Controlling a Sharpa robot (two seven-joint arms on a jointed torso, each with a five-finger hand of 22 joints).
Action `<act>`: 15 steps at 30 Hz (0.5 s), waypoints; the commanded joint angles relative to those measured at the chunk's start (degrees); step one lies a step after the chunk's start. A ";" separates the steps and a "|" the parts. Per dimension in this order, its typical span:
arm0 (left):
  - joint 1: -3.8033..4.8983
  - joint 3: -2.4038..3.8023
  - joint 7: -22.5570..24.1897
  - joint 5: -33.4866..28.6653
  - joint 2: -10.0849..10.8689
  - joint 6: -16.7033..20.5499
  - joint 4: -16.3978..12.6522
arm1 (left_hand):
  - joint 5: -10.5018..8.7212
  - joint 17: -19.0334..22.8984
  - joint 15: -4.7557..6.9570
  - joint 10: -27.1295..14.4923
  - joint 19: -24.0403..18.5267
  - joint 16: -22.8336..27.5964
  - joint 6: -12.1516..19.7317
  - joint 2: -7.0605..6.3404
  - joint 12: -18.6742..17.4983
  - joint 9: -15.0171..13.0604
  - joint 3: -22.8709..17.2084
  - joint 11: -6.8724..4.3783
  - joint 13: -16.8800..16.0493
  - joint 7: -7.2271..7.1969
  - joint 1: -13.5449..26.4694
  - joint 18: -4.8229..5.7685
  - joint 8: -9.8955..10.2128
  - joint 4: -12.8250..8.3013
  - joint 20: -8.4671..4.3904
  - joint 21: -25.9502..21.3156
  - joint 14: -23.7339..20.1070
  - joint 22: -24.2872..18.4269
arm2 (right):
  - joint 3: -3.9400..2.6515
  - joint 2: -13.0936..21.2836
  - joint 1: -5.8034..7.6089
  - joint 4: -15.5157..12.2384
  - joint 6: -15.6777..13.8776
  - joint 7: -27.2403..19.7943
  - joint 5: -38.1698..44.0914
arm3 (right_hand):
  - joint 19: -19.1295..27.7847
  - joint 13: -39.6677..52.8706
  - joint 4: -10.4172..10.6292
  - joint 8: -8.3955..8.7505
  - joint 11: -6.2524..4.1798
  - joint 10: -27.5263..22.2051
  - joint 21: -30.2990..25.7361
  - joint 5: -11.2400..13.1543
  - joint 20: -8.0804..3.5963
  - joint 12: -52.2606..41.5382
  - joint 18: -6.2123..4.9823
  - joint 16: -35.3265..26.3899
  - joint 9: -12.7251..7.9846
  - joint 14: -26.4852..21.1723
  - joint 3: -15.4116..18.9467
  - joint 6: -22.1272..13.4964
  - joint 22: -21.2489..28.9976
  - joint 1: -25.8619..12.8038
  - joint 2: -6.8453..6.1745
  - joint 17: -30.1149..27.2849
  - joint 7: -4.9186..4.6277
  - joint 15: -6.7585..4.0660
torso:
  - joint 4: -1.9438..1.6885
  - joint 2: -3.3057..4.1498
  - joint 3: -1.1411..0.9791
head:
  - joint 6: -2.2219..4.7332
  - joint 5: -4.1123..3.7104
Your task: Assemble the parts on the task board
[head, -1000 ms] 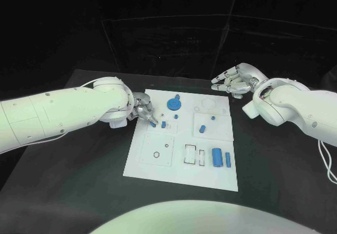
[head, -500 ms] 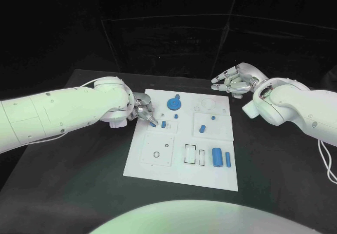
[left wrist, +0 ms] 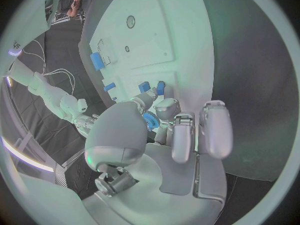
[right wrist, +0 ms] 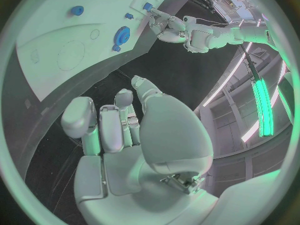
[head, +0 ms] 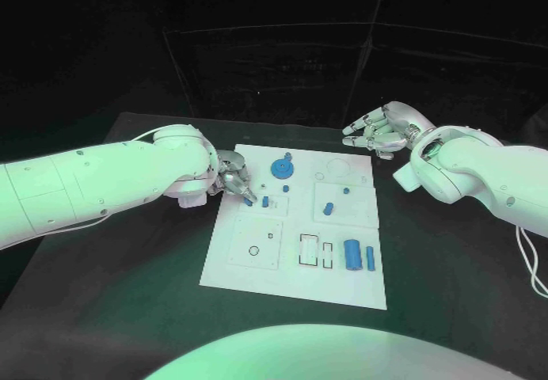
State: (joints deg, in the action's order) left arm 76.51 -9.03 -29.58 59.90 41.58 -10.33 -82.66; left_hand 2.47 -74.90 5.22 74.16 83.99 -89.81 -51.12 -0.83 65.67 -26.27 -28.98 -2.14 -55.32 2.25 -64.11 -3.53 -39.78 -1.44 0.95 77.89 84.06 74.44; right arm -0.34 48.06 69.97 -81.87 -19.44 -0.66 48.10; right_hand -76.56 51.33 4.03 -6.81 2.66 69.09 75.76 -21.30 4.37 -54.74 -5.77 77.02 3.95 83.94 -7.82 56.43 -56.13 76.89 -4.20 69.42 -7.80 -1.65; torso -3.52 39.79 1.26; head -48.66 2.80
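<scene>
The left hand (head: 232, 179) sits over the board's (head: 294, 281) left edge, its fingertips at a small blue peg (head: 248, 201), with a second peg (head: 266, 202) just beside; that side of the upper board is blocked. Behind them the blue gear (head: 281, 168) stands near the far edge. The right hand (head: 380, 131) hovers beyond the board's far right corner, fingers curled in, off the board. Two blue cylinders (head: 354, 254) lie near the right edge, a small blue piece (head: 328, 209) farther up. The near strip of the board is bare white.
</scene>
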 commanded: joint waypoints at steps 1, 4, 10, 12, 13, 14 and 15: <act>-0.09 -0.11 -0.30 -0.56 -0.29 -0.95 0.06 | 0.26 -15.10 0.36 0.37 0.75 -0.19 -0.84 -0.07 0.31 0.00 -0.70 0.00 -0.08 -0.31 0.77 0.01 -0.27 -0.39 -0.31 0.12 5.94 0.10 | -0.04 0.05 0.10 -0.20 0.19 -0.45 -0.14 | 0.38 0.03 0.10 -0.28 0.01 -0.29 -0.26 -0.29 -0.10 0.09 -0.39 -0.18 -0.07 1.92 -0.34 -0.42 0.05 -0.49 0.08 -0.05 -0.15 -0.13 | 0.06 0.00 -0.01 | -0.11 -0.05; -0.09 -0.14 -0.34 -0.58 -0.44 -1.27 0.23 | 0.26 -15.10 0.46 0.51 0.82 -0.19 -1.17 -0.37 0.47 -0.11 -0.40 -0.11 -0.26 -0.46 1.52 0.04 -0.55 -0.01 -0.38 0.24 5.94 0.28 | -0.04 0.09 0.10 -0.26 0.17 -0.43 -0.14 | 0.38 0.03 0.10 -0.28 0.01 -0.29 -0.26 -0.29 -0.10 0.09 -0.39 -0.18 -0.07 1.92 -0.34 -0.42 0.05 -0.49 0.08 -0.05 -0.15 -0.13 | 0.00 0.01 0.02 | -0.23 -0.17; -0.09 -0.20 -0.41 -0.60 -0.56 -1.78 0.44 | 0.27 -15.10 0.66 0.78 0.98 -0.19 -1.64 -1.05 0.79 -0.29 0.28 -0.33 -0.63 -0.72 3.00 0.12 -1.01 0.66 -0.55 0.50 5.94 0.66 | -0.04 0.11 0.11 -0.30 0.16 -0.42 -0.14 | 0.38 0.03 0.10 -0.28 0.01 -0.29 -0.26 -0.29 -0.10 0.09 -0.39 -0.18 -0.07 1.92 -0.34 -0.42 0.05 -0.49 0.08 -0.05 -0.15 -0.13 | -0.05 -0.05 0.04 | -0.24 -0.27; -0.09 -0.21 -0.43 -0.60 -0.58 -1.80 0.53 | 0.27 -15.10 0.71 0.84 1.01 -0.19 -1.74 -1.17 0.85 -0.33 0.44 -0.38 -0.70 -0.77 3.40 0.13 -1.11 0.86 -0.60 0.55 5.94 0.74 | -0.04 0.11 0.11 -0.31 0.14 -0.43 -0.14 | 0.38 0.03 0.10 -0.28 0.01 -0.29 -0.26 -0.29 -0.10 0.09 -0.39 -0.18 -0.07 1.92 -0.34 -0.42 0.05 -0.49 0.08 -0.05 -0.15 -0.13 | -0.07 -0.05 0.02 | -0.27 -0.26; -0.09 -0.21 -0.43 -0.60 -0.58 -1.79 0.59 | 0.27 -15.10 0.73 0.86 1.02 -0.19 -1.78 -1.20 0.87 -0.34 0.50 -0.41 -0.71 -0.80 3.59 0.14 -1.15 0.96 -0.62 0.56 5.94 0.76 | -0.04 0.11 0.11 -0.31 0.13 -0.43 -0.14 | 0.38 0.03 0.10 -0.28 0.01 -0.29 -0.26 -0.29 -0.10 0.09 -0.39 -0.18 -0.07 1.92 -0.34 -0.42 0.05 -0.49 0.08 -0.05 -0.15 -0.13 | -0.07 -0.05 0.04 | -0.27 -0.27; -0.09 -0.22 -0.44 -0.60 -0.59 -1.78 0.65 | 0.27 -15.10 0.75 0.91 1.03 -0.19 -1.84 -1.24 0.94 -0.37 0.58 -0.43 -0.79 -0.83 3.80 0.14 -1.22 1.08 -0.64 0.57 5.94 0.77 | -0.04 0.11 0.11 -0.31 0.12 -0.43 -0.14 | 0.38 0.03 0.10 -0.28 0.01 -0.29 -0.26 -0.29 -0.10 0.09 -0.39 -0.18 -0.07 1.92 -0.34 -0.42 0.05 -0.49 0.08 -0.05 -0.15 -0.13 | -0.07 -0.05 0.05 | -0.27 -0.27; -0.09 -0.22 -0.46 -0.60 -0.60 -1.75 0.71 | 0.27 -15.10 0.77 0.94 1.04 -0.19 -1.89 -1.26 0.97 -0.39 0.64 -0.45 -0.84 -0.86 3.98 0.14 -1.28 1.18 -0.66 0.58 5.94 0.79 | -0.04 0.10 0.11 -0.31 0.12 -0.44 -0.14 | 0.38 0.03 0.10 -0.28 0.01 -0.29 -0.26 -0.29 -0.10 0.09 -0.39 -0.18 -0.07 1.92 -0.34 -0.42 0.05 -0.49 0.08 -0.05 -0.15 -0.13 | -0.08 -0.04 0.05 | -0.29 -0.32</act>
State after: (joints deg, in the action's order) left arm 76.51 -9.16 -29.69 59.79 41.06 -10.78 -81.94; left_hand 2.48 -74.90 5.64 74.74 83.98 -89.81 -52.55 -2.09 66.32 -26.68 -28.32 -2.56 -56.11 1.41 -60.58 -3.54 -40.85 -0.47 0.55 78.12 84.05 74.95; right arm -0.34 48.14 69.97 -82.02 -19.45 -0.65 48.10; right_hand -76.56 51.33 4.02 -6.81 2.66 69.09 75.76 -21.30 4.37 -54.74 -5.77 77.02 3.95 83.94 -7.81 56.43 -56.14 76.90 -4.20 69.43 -7.80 -1.65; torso -3.53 39.78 1.29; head -48.93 2.52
